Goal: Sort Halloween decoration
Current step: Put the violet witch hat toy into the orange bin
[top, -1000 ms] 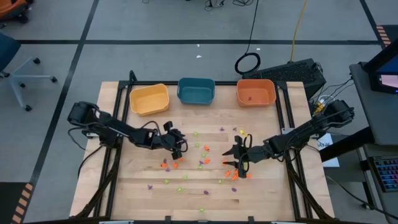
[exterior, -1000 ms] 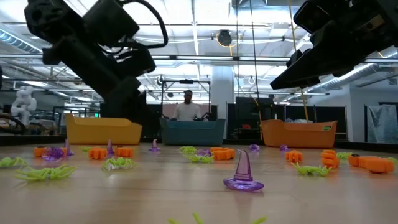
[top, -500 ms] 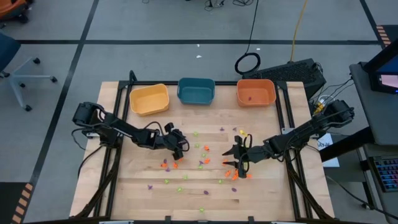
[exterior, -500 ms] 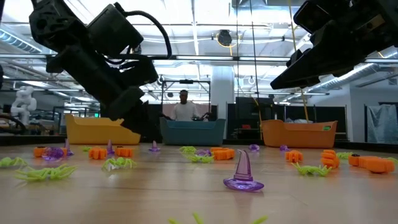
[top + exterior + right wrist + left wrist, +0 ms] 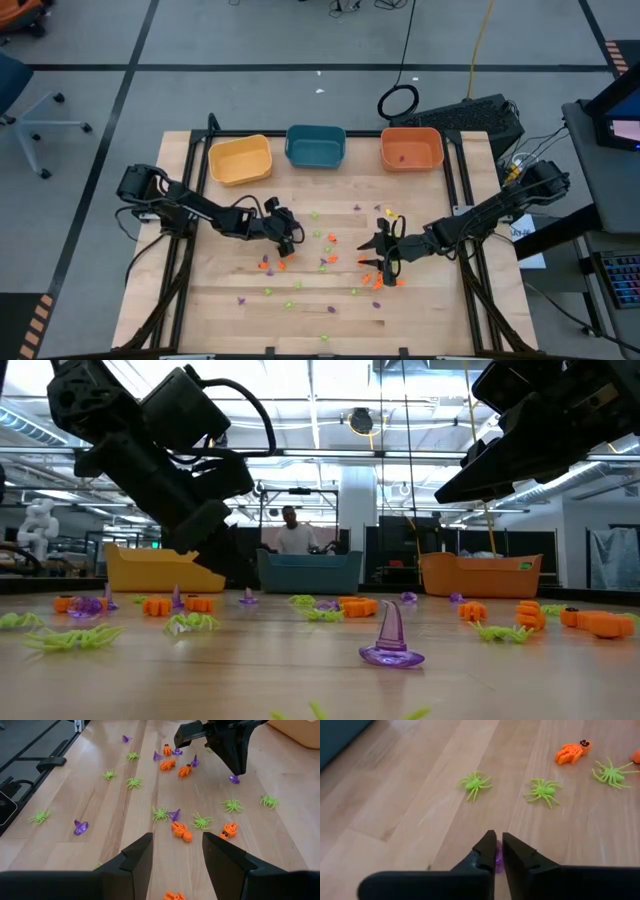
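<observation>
The left gripper (image 5: 498,854) is closed down on a tiny purple trinket (image 5: 498,860) at the table (image 5: 420,310), near the middle and a little to the left. Only a thin bit of purple is seen between the finger tips, so the hold looks small. The trinket could be squeezed out sideways or dropped when it is lifted, because it is so little and smooth. It could also be pushed flat and left behind on the wood.

The other trinkets are spread over the middle of the table: green spiders (image 5: 475,783), orange pieces (image 5: 573,752) and purple hats (image 5: 390,634). Some lie just beside the left gripper, so they could be bumped and scattered if the arm is swung low.

The right gripper (image 5: 177,854) is held open above the right part of the spread, with nothing in it. The two arms are near each other, so they could be knocked together if both are moved inward at once.

Three bins wait at the far edge: yellow (image 5: 240,160), teal (image 5: 315,146) and orange (image 5: 411,149). The purple piece could be put in the wrong bin.
</observation>
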Robot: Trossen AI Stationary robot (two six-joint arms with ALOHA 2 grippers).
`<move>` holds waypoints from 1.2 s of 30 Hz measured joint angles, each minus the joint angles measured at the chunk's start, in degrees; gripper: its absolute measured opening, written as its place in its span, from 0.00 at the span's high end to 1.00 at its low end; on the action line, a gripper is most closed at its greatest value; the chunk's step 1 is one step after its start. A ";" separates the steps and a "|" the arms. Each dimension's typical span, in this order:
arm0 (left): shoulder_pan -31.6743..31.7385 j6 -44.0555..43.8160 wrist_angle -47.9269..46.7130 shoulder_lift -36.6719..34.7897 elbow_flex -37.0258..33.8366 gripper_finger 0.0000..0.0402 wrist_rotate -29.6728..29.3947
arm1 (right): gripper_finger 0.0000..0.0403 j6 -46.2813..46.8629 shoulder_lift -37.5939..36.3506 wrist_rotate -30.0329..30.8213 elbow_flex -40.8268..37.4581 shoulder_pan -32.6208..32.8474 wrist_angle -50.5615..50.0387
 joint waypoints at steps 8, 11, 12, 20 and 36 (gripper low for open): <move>0.00 -1.30 0.00 0.00 0.00 0.96 0.02 | 0.60 0.00 0.00 -0.02 0.00 0.00 0.00; 0.00 -1.72 -0.19 0.00 0.00 0.96 0.02 | 0.60 0.00 0.00 -0.02 0.00 0.00 0.00; 0.00 -2.30 -0.36 0.00 0.00 0.96 0.02 | 0.60 0.00 0.00 -0.03 0.00 0.00 0.00; 0.00 -4.27 -1.12 -0.02 0.00 0.85 0.02 | 0.60 -0.02 0.00 -0.04 0.01 0.00 0.00; 0.00 -4.23 -1.49 -0.02 0.00 0.98 1.60 | 0.60 -0.22 0.00 -0.04 0.02 0.00 -0.01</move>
